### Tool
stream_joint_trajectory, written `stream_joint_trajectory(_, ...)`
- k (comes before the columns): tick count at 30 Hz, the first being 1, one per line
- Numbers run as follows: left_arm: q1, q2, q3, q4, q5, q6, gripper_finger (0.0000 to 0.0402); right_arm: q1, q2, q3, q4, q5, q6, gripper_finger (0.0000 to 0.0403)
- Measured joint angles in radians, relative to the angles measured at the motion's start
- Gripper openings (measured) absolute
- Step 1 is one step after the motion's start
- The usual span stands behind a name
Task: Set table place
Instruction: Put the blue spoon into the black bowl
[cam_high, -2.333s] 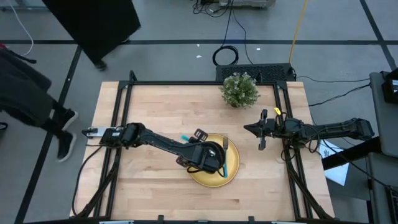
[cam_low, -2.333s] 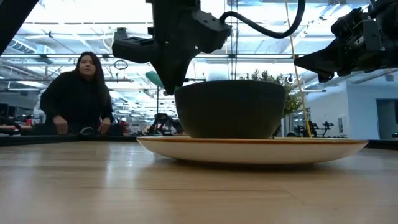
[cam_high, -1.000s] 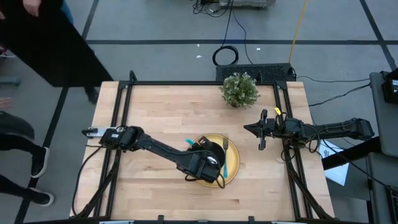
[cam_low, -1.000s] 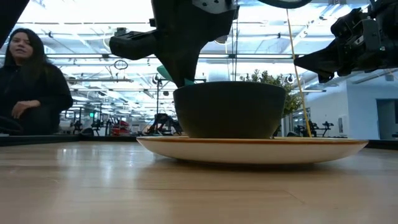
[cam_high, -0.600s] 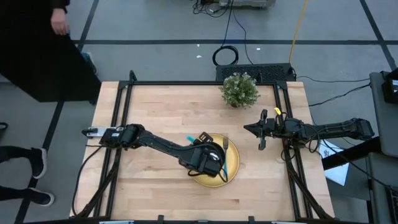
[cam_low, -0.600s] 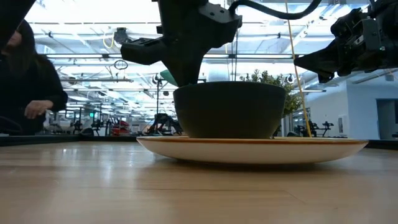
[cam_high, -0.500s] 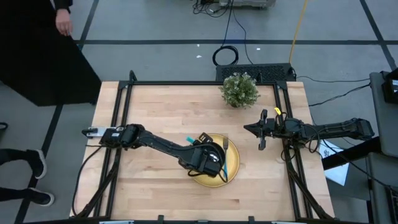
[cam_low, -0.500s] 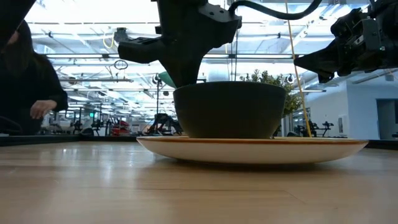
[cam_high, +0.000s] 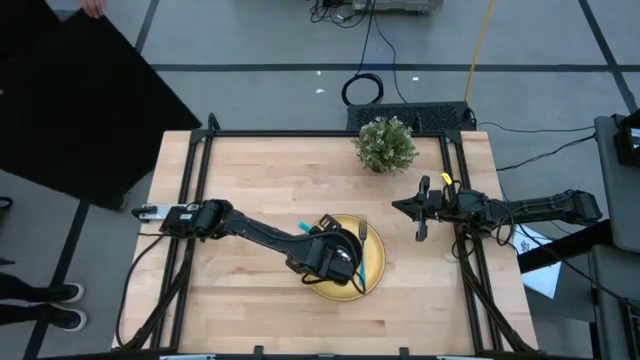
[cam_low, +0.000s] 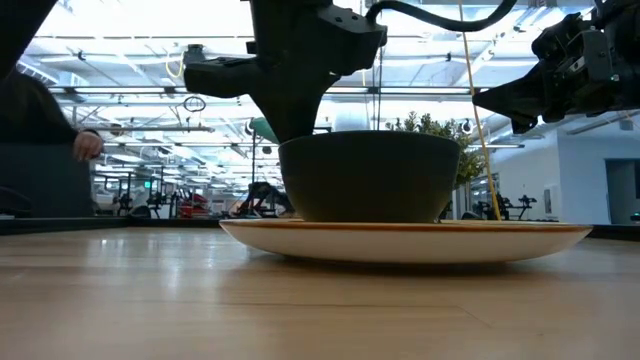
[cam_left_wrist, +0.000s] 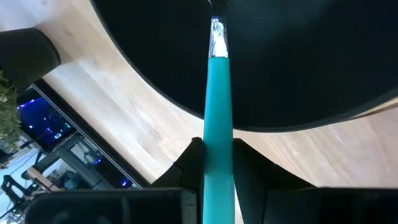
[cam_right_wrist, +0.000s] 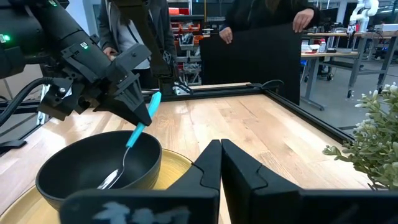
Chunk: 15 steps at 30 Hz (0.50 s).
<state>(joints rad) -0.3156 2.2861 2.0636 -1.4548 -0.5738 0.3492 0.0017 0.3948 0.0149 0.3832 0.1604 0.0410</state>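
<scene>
A round yellow plate (cam_high: 372, 272) lies on the table (cam_high: 260, 180) right of its middle, and a black bowl (cam_low: 370, 175) stands on it. A fork with a turquoise handle (cam_high: 363, 262) lies on the plate to the right of the bowl. My left gripper (cam_right_wrist: 142, 112) hangs over the bowl's left rim, shut on a turquoise-handled spoon (cam_right_wrist: 127, 146). The spoon's metal end (cam_right_wrist: 109, 179) is down inside the bowl. My right gripper (cam_high: 420, 212) waits shut near the table's right edge, level and above the table. My left gripper pinches the spoon's turquoise handle (cam_left_wrist: 217, 134) between its two fingers (cam_left_wrist: 194, 158). The fingers slant down from the table's left side. The handle runs on past the fingertips, and its free end (cam_right_wrist: 155, 96) sticks out behind them. The spoon is tilted, metal end lowest, inside the bowl.
A small green potted plant (cam_high: 385, 145) stands at the table's far edge, right of centre. A black metal frame (cam_high: 200, 200) runs along the table's sides. A person holds a large black sheet (cam_high: 80, 100) beyond the far left corner.
My left gripper has turned a little over the bowl with the spoon in it, then kept still. The person beyond the table's far left has moved the black sheet about.
</scene>
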Motion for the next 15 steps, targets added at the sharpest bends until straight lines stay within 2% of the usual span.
stream_joint_trajectory(15, 0.000, 0.001, 0.000, -0.049, -0.007, -0.020, 0.0056, 0.000, 0.000, 0.000, 0.000, 0.000, 0.000, 0.0000)
